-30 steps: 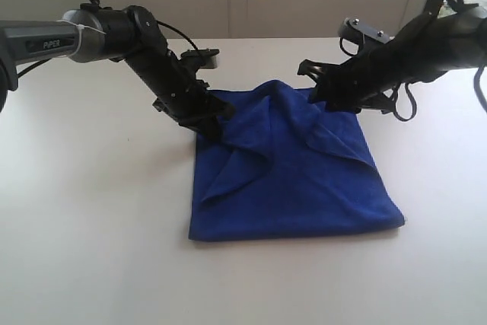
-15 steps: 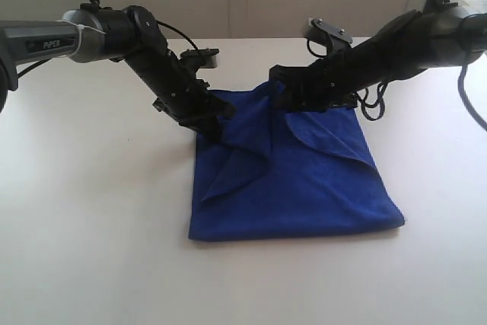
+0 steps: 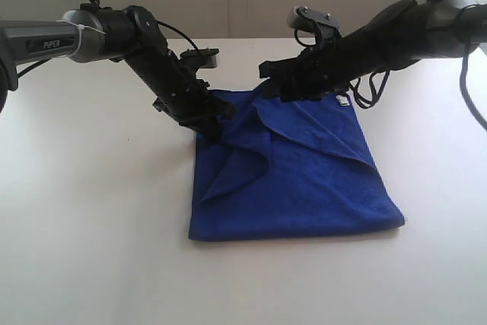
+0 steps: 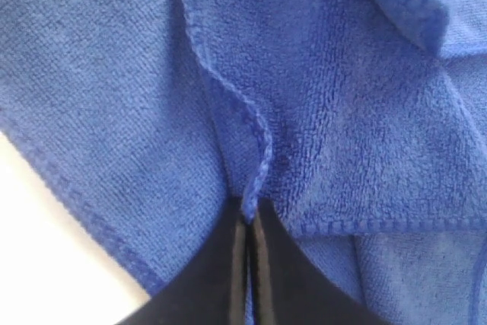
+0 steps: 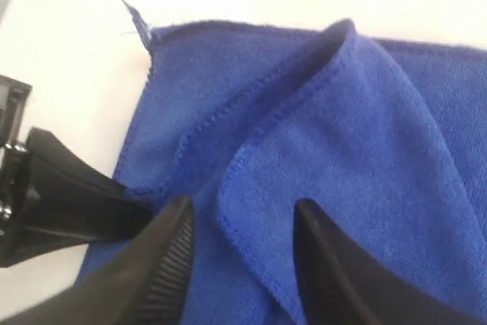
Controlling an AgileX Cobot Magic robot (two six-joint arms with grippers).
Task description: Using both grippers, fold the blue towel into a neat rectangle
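The blue towel (image 3: 304,180) lies rumpled on the white table, with a loose flap folded diagonally across its far half. My left gripper (image 3: 217,123) is at the towel's far left corner, shut on a hemmed edge (image 4: 259,165) that rises from between its jaws (image 4: 249,215). My right gripper (image 3: 270,85) hovers over the far middle edge. It is open (image 5: 242,205), and the flap's hemmed edge (image 5: 251,150) lies below the gap without being pinched. A small white tag (image 3: 342,100) shows at the far right corner.
The bare white table (image 3: 91,249) surrounds the towel, with a pale wall behind it. The left arm (image 5: 61,203) sits close beside my right gripper's fingers. Cables (image 3: 373,93) hang off the right arm.
My right gripper has moved left along the towel's far edge and its jaws now stand apart. The raised fold has sunk lower. The left arm has not moved.
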